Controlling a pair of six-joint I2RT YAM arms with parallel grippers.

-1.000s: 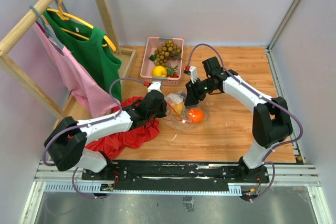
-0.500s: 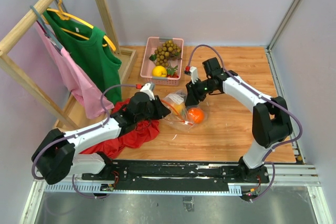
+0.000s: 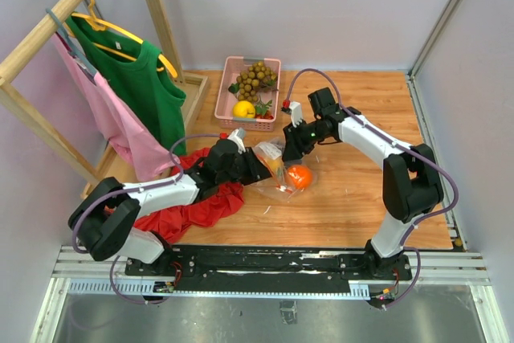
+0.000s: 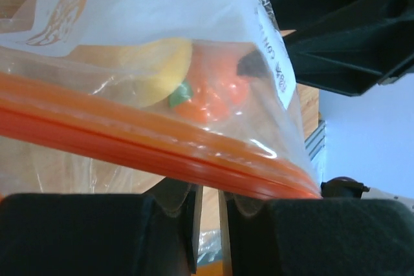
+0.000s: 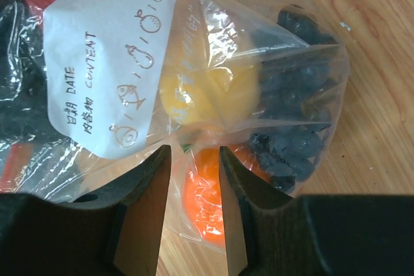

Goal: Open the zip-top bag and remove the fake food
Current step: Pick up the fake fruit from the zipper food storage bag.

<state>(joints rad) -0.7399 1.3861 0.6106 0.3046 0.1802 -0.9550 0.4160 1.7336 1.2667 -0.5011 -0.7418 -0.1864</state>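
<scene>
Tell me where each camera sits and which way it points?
Top external: above and behind the arms, looking down on the table; both arms show whole.
Left wrist: on the left arm, facing the zip-top bag close up; left gripper at bottom.
Right wrist: on the right arm, looking down onto the bag; right gripper at bottom.
Shared: all three show the bag.

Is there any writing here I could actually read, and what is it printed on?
"DATE", "CONTENT", "日期", "内容物": on the white label of the zip-top bag, beside small food drawings.
Small print along the label's edge, left wrist view: too blurred to read.
No other text seen.
</scene>
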